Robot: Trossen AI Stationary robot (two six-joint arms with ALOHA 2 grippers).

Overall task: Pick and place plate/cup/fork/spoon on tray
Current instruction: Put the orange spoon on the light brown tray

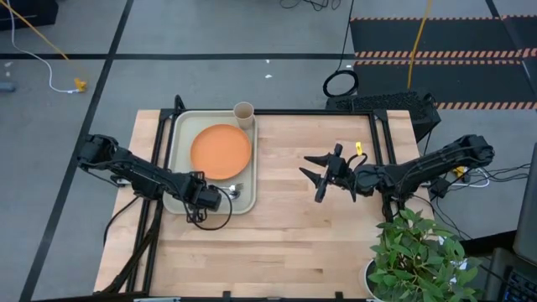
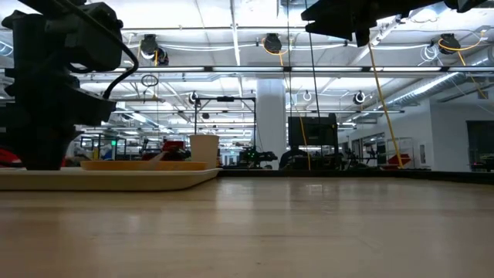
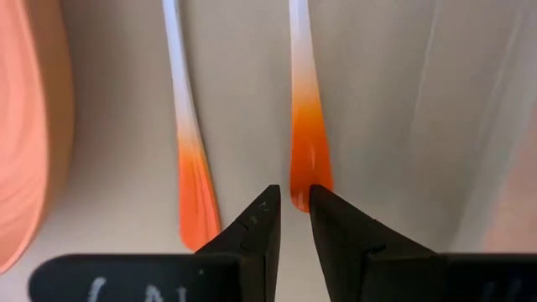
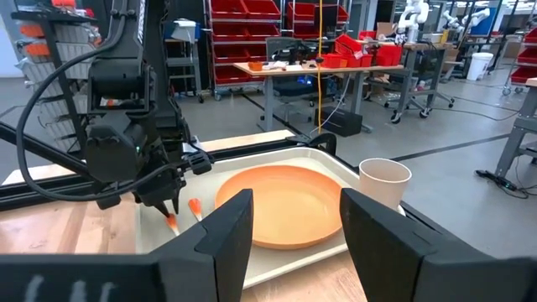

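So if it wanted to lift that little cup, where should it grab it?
Probably around the side wall near the rim, coming straight down from above. The cup stands upright with its mouth open at the tray's far corner, and the plate sits close beside it, leaving little room for a sideways approach.

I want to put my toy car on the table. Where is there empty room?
The bare wood between the tray and the right gripper is free, as is the strip along the near edge. The tray is crowded: plate, cup, two utensils and the left gripper.
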